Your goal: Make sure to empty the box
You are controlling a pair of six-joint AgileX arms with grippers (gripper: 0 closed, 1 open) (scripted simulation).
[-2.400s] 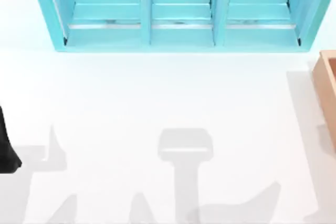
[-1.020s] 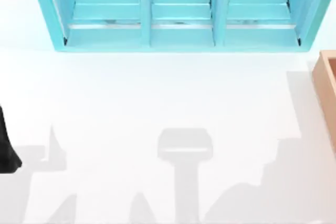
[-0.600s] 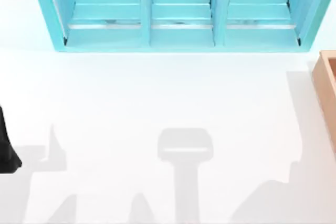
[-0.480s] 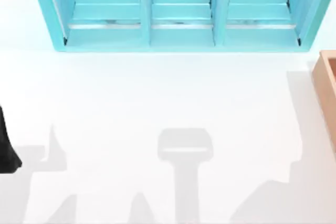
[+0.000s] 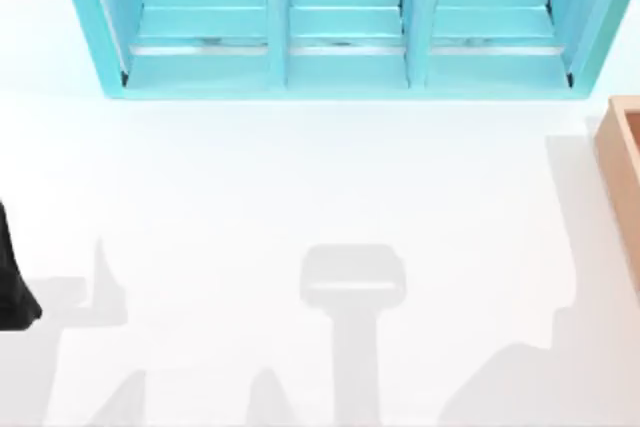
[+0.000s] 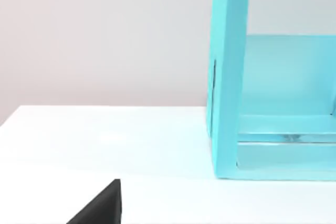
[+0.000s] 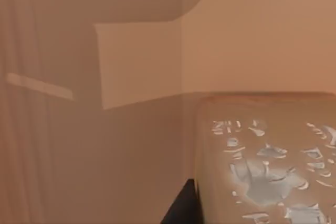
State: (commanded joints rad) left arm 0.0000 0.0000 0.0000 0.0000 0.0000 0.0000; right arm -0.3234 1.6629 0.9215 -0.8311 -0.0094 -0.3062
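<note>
box sits at the desk right edge, just below-right of the turquoise shelf. our right wrist cam looks inside it, close to a brown block w/ white mark. left arm parked far left of the box. can't tell either claw's state.

White worktop is carrying a turquoise shelf unit, sitting along the frame's upper edge, and the box, sitting at the right edge, partly cut off.
</note>
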